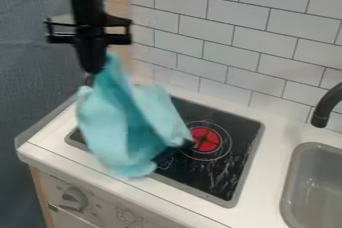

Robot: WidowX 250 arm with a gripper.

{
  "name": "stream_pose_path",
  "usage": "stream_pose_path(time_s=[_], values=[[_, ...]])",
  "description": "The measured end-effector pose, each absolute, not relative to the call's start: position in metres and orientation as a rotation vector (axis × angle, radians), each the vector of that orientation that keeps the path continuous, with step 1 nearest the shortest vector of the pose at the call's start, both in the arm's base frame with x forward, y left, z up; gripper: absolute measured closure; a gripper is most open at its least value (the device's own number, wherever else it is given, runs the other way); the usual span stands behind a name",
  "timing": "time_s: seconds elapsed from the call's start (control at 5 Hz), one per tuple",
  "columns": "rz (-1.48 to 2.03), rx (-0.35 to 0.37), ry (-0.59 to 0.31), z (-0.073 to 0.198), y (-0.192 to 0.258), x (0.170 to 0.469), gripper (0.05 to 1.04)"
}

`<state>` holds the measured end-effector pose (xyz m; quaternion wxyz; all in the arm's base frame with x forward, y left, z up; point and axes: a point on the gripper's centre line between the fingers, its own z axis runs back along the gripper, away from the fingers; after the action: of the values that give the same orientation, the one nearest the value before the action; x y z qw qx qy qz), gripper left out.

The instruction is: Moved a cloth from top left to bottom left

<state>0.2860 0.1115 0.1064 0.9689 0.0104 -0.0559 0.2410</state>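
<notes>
The black gripper (pixel 95 68) hangs in the upper left of the camera view, above the left side of the stove, shut on the top of the cloth. The light-blue cloth (pixel 120 127) dangles from it in loose folds, held up in front of the stovetop. Its lower end is over the stove's front left edge in the view. The cloth hides much of the black stovetop's (pixel 224 172) left part.
A red burner centre (pixel 206 139) shows right of the cloth. At the right are a grey sink (pixel 314 182) and a black faucet (pixel 326 107). A tiled wall (pixel 227 32) stands behind, and a knob (pixel 72 199) is on the front panel.
</notes>
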Motion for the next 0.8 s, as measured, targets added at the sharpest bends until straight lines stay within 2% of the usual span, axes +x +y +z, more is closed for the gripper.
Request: stream_pose_path(time_s=[0.2,0.4,0.6,0.8], values=[[0.569,0.004,-0.048,0.086,0.142,0.279,1.032],[0.664,-0.010,-0.013,0.065,0.172,0.291,1.032],[0.710,-0.013,0.024,0.039,0.183,0.297,1.032],[0.725,0.028,0.013,0.035,0.189,0.297,1.007]])
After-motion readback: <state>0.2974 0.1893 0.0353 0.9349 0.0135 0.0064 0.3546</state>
